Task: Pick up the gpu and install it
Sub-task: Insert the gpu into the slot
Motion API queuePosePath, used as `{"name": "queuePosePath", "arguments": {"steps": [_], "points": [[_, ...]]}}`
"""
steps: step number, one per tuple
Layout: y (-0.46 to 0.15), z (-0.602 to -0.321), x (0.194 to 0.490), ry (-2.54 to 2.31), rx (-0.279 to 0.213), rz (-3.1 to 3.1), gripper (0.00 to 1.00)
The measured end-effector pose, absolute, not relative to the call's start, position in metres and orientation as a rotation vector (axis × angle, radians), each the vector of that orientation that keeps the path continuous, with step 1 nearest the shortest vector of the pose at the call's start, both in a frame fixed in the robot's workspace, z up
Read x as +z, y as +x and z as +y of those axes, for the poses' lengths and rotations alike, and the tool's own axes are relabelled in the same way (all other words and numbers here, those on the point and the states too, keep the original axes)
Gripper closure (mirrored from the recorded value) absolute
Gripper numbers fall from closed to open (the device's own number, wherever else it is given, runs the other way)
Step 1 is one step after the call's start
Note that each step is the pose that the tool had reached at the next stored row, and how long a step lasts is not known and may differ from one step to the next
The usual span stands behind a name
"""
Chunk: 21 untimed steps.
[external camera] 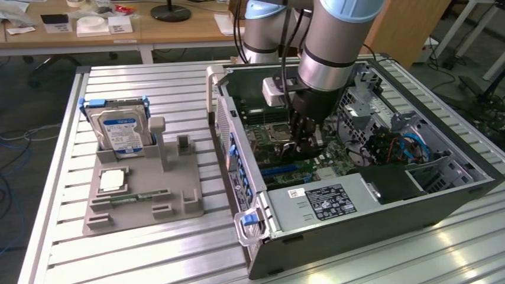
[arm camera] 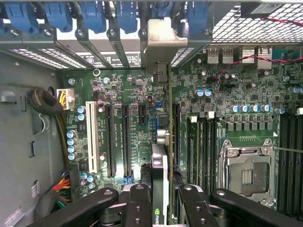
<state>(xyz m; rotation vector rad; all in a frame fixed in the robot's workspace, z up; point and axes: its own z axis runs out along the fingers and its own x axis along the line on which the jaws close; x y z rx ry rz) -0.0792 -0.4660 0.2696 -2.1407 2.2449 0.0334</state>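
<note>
Ribbed shiny metal table (external camera: 158, 248); matt grey plastic holder (external camera: 142, 201).

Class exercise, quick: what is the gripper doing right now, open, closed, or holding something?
Gripper: closed on the gpu, held edge-on over the motherboard slots inside the case.

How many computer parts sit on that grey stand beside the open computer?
3: a hard drive upright at the back, a silver square chip lying before it, and a green memory stick nearest the front.

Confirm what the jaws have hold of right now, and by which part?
The gripper is shut on the gpu, clamping the card edge-on by its upper edge, inside the computer case over the motherboard slots.
</note>
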Motion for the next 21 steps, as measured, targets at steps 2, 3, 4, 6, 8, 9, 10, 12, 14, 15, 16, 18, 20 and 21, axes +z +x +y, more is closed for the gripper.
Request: {"name": "queuePosePath", "arguments": {"steps": [2, 3, 4, 6, 8, 9, 10, 12, 14, 15, 16, 18, 20, 21], "points": [[-0.0807, -0.4661, 0.2693, -2.141, 0.033, 2.245, 0.73], [-0.0812, -0.4661, 0.2693, -2.141, 0.033, 2.245, 0.73], [-0.0814, -0.4661, 0.2694, -2.141, 0.033, 2.245, 0.73], [-0.0818, -0.4661, 0.2692, -2.141, 0.033, 2.245, 0.73], [-0.0829, -0.4661, 0.2692, -2.141, 0.033, 2.245, 0.73], [-0.0834, -0.4661, 0.2691, -2.141, 0.033, 2.245, 0.73], [-0.084, -0.4661, 0.2691, -2.141, 0.033, 2.245, 0.73], [-0.085, -0.4661, 0.2688, -2.141, 0.033, 2.245, 0.73], [-0.0855, -0.4662, 0.2677, -2.141, 0.033, 2.245, 0.73], [-0.0856, -0.4662, 0.2668, -2.141, 0.033, 2.245, 0.73], [-0.0858, -0.4662, 0.2659, -2.141, 0.033, 2.245, 0.73], [-0.0862, -0.4661, 0.264, -2.141, 0.033, 2.245, 0.73], [-0.0866, -0.4661, 0.2624, -2.141, 0.033, 2.245, 0.73], [-0.0867, -0.466, 0.2617, -2.141, 0.033, 2.245, 0.73]]}}
